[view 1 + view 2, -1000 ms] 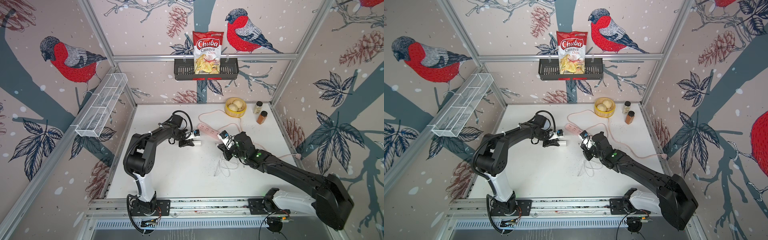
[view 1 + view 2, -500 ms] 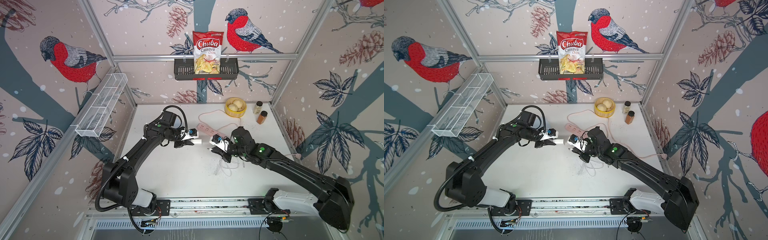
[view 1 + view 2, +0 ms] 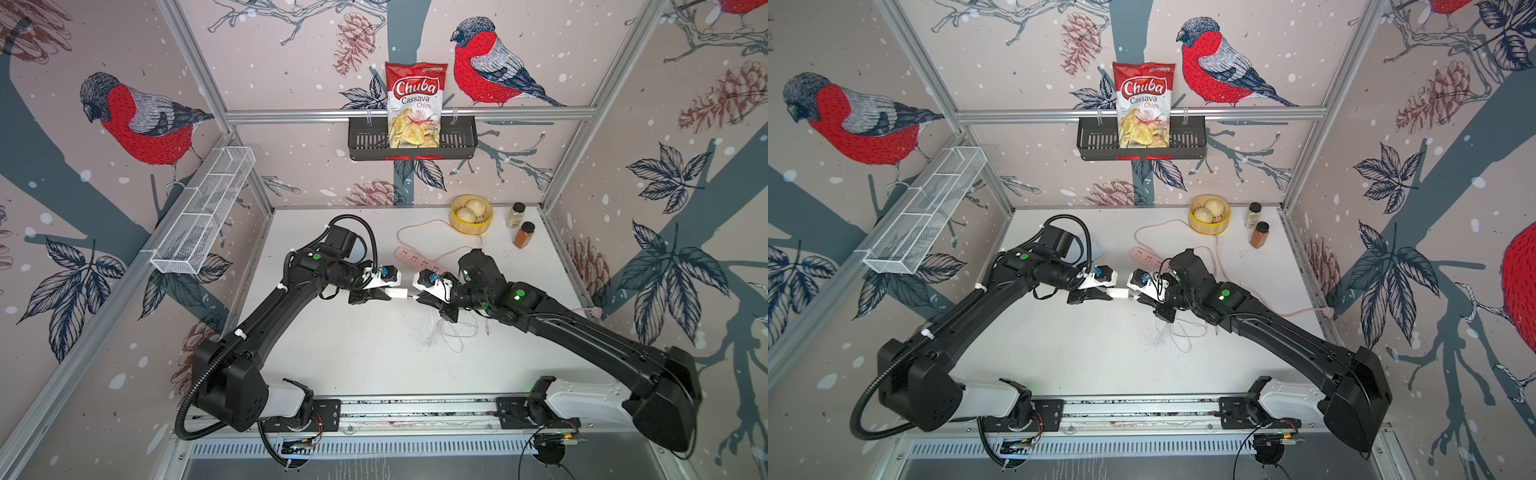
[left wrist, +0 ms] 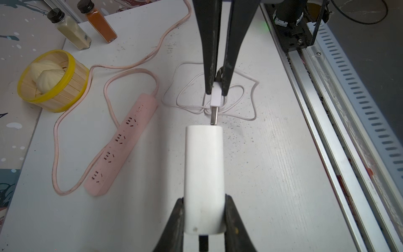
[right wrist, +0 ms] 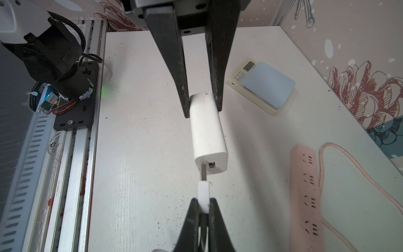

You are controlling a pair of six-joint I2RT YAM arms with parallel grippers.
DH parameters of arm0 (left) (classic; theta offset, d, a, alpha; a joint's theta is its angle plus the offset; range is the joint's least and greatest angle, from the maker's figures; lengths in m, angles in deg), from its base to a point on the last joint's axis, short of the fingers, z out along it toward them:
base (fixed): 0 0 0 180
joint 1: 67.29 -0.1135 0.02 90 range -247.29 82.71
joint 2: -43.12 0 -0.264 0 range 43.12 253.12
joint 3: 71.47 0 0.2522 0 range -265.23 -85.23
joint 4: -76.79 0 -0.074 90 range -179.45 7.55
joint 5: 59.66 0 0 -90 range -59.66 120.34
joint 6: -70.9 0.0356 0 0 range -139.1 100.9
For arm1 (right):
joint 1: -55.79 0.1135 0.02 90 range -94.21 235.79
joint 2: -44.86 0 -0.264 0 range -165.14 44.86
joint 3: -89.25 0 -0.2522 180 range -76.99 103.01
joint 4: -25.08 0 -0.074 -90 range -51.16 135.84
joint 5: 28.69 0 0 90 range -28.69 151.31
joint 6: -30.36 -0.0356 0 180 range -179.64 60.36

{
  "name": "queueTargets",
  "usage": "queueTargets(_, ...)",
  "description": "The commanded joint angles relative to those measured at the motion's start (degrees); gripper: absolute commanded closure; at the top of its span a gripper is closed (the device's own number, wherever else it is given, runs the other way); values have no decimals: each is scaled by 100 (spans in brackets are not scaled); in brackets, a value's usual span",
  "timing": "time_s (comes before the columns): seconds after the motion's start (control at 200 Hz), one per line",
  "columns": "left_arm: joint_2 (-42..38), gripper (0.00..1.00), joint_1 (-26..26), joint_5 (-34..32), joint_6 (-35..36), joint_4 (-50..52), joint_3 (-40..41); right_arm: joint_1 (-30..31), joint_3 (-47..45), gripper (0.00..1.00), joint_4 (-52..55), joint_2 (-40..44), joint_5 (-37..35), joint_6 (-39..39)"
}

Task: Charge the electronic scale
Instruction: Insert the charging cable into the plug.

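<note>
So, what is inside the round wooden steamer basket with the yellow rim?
Two pale pleated buns lie inside the round wooden steamer basket with the yellow rim, side by side. The basket floor under them is covered, so anything beneath cannot be seen.

Both top views overlook the table [image 3: 353,353]; close wrist cameras apparently face each other.

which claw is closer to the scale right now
Left. The left claw, gripping the white charger, is near the scale; the right claw, pinching the cable plug, sits beyond the charger's far end, farther from it.
</note>
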Motion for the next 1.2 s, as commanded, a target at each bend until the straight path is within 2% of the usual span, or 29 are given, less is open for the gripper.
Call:
queueTargets(0.0, -28, 100, 2, 345, -4, 179, -2, 13, 37, 100, -172, -54, 76, 96)
queueTargets(0.375, 25, 100, 3, 663, 113, 312, -7, 20, 50, 100, -258, -160, -84, 180)
queueTargets(0.61, 33, 100, -6, 997, 125, 242, 25, 75, 3, 100, -464, -138, 313, 134)
queueTargets(0.951, 226, 100, -111, 1702, 177, 268, -36, 83, -393, 100, -1305, 203, 891, -264)
queueTargets(1.196, 142, 100, -36, 1804, -425, -153, -129, 80, -319, 100, -1398, -104, 975, -296)
